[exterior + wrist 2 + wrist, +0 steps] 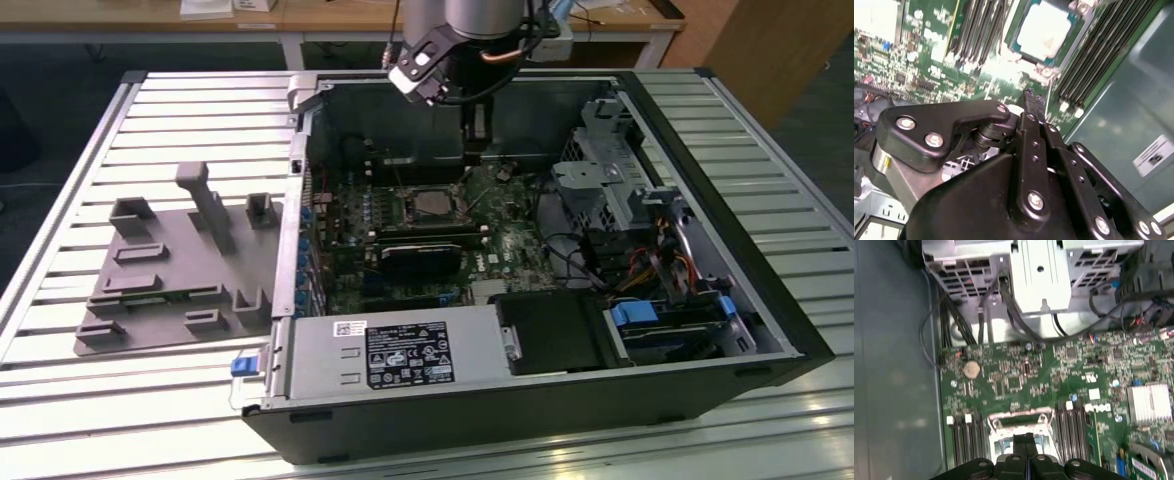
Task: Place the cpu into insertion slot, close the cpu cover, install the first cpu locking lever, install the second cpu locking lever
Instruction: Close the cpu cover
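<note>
Gripper (1032,97) is hovering over the green circuit board (929,55), fingers pressed together, gripping nothing. The cpu (1046,27) is sitting in the insertion slot (1034,58), near the fingertips.

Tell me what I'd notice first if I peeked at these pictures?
A big black computer case lies open on the slatted table, its green circuit board showing. The robot's black gripper reaches inside, fingers shut, close beside the pale square cpu sitting in its silvery insertion slot.

Matt silvery metal cpu (1043,29); matt black fingers (1030,119)
</note>
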Tool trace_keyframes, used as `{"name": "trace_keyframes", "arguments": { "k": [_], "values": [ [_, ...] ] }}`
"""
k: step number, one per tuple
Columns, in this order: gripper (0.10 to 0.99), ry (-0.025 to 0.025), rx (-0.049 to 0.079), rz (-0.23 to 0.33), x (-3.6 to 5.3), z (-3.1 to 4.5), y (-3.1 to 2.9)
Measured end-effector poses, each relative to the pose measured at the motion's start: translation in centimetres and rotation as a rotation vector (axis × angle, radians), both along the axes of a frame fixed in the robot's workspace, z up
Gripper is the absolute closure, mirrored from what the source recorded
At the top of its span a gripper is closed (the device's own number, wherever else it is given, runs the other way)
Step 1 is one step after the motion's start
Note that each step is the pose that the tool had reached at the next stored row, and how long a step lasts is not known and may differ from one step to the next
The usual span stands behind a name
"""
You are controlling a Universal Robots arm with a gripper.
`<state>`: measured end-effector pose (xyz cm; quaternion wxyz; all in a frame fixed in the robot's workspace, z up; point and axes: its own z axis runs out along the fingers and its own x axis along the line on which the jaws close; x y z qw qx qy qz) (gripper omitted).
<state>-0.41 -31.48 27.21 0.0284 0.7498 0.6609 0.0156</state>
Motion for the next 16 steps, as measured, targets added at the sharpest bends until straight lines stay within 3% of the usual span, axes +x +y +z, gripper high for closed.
{"name": "trace_keyframes", "arguments": {
  "k": [16],
  "values": [
    [0.984,0.0,-0.005,-0.012,3.77,-0.07,0.0]
  ]
}}
